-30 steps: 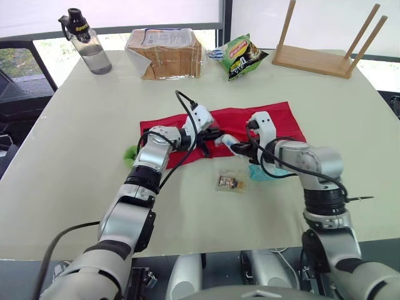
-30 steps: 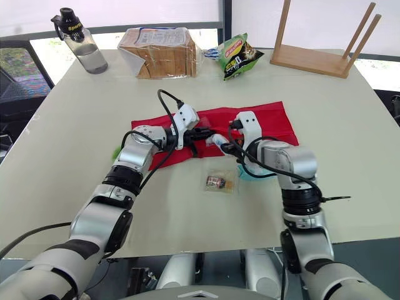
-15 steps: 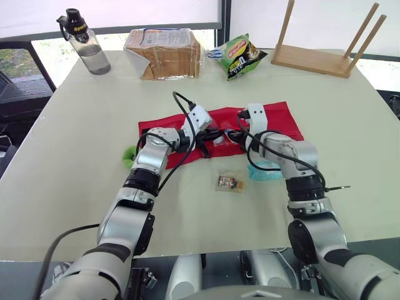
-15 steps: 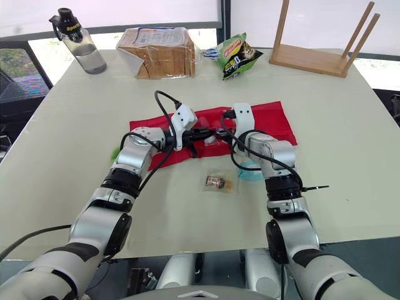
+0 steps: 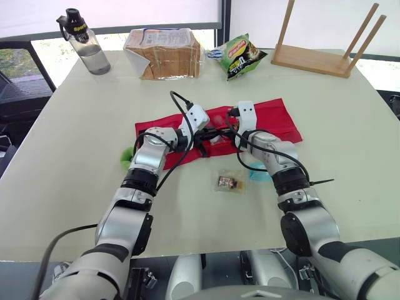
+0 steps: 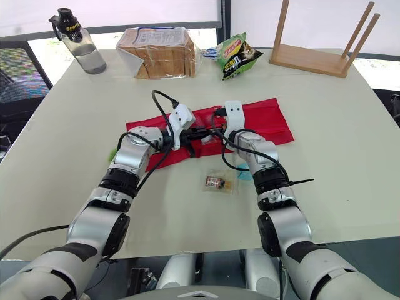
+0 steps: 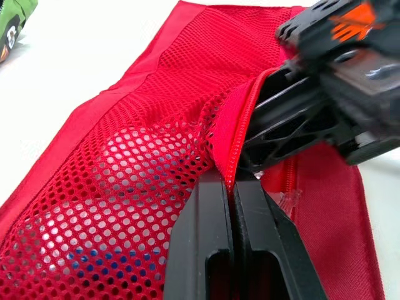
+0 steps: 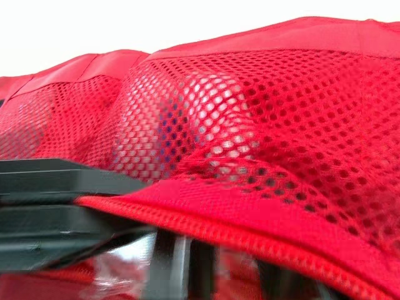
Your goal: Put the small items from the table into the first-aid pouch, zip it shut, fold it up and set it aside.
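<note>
Far to the left, a small green thing [image 5: 128,152] lies on the pale table [image 5: 75,125], half hidden behind the left arm. It is still outside the pouch.

Next comes the left claw [image 7: 232,184]. It is closed tight on the zip edge of the red cloth first-aid pouch [image 5: 275,119], which lies open and flat in the middle of the table. The claw lifts the edge of the net pocket so there is a gap under it. White and blue things show through the net, so some items are already inside.

Then comes the right claw [image 5: 220,132]. A second ago it was at the near edge of the pouch, carrying a small white and blue thing. Now the arm has swung in and the claw is tucked under the lifted net flap, right by the left claw. I cannot tell if it is open or closed. I think it is pushing that small thing into the pocket.

Nearer the robot, a small clear packet with something brown inside [image 5: 230,183] lies on the table, and just to its right is a flat light blue packet [image 5: 257,177].

So at least three small things are still left to put in. The zipping, folding and setting aside are not done yet.
</note>
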